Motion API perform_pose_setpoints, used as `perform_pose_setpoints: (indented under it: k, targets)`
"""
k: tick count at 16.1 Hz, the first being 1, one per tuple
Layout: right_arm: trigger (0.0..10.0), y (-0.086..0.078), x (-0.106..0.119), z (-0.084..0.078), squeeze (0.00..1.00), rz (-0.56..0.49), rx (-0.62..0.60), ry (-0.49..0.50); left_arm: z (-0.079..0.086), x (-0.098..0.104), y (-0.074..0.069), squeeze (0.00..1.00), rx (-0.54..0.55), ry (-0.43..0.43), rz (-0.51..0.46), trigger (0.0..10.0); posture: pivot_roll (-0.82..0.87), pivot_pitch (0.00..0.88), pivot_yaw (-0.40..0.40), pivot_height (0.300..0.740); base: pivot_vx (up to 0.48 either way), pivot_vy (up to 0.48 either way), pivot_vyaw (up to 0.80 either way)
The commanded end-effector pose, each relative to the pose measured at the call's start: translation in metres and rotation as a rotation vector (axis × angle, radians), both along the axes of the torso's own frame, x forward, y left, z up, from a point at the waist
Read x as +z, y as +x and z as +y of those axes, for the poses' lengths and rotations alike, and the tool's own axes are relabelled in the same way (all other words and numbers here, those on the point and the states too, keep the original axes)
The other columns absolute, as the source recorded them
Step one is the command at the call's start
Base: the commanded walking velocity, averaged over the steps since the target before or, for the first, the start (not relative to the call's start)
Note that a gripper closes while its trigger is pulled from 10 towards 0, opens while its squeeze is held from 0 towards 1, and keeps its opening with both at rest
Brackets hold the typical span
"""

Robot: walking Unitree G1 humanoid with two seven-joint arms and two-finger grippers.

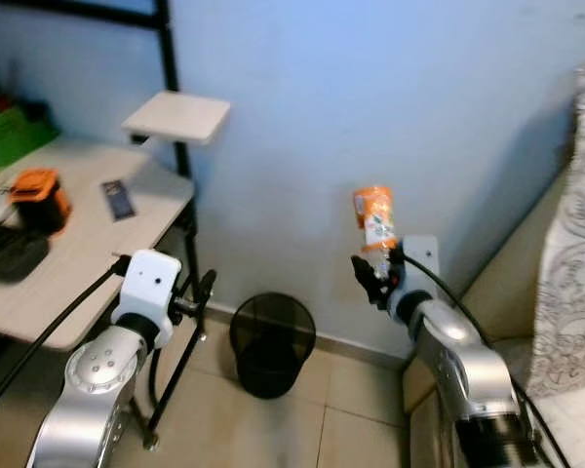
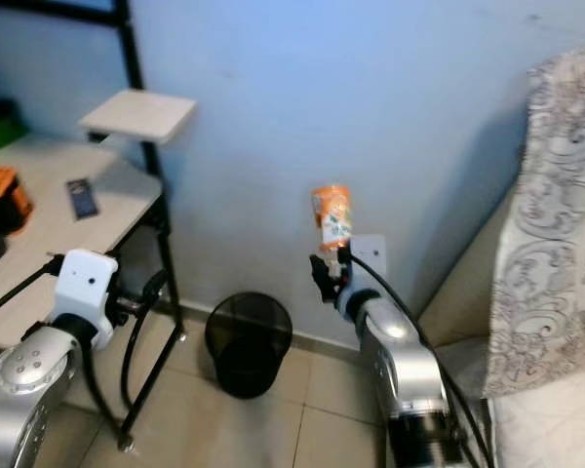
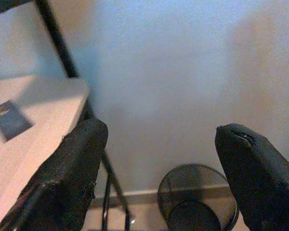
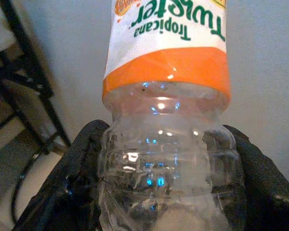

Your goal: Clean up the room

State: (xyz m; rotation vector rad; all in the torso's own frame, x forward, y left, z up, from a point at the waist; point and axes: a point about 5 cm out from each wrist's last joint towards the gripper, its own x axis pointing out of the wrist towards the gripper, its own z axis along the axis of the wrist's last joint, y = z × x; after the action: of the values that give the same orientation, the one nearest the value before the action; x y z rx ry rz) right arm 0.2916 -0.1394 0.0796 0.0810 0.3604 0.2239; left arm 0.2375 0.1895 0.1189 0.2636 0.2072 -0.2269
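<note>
Between right tool fingers, clamped empty bottle, above-right of bin; left tool spread, empty

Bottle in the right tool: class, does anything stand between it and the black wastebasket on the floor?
Nothing visible does. The right tool holds the bottle up by the wall; the wastebasket stands open-topped below, toward the robot's left, with bare floor and air between.
</note>
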Motion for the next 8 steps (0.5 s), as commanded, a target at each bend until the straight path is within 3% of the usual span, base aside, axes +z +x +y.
perform_pose_setpoints:
  k: [1,8]
  targets:
    - [10.0,0.0017,-0.0003,-0.0114,0.0,0.006,-0.028,-0.022,-0.0021,0.0008,0.0001,0.0,-0.015,0.01,-0.001,10.0,0.11,0.0,-0.076,0.74,0.292,0.0,0.0]
    - [10.0,-0.0003,-0.0077,-0.0065,0.0,0.02,-0.024,-0.012,-0.0007,0.004,0.0055,0.0,-0.039,0.036,0.002,10.0,0.12,0.0,-0.053,0.74,0.289,0.0,0.0]
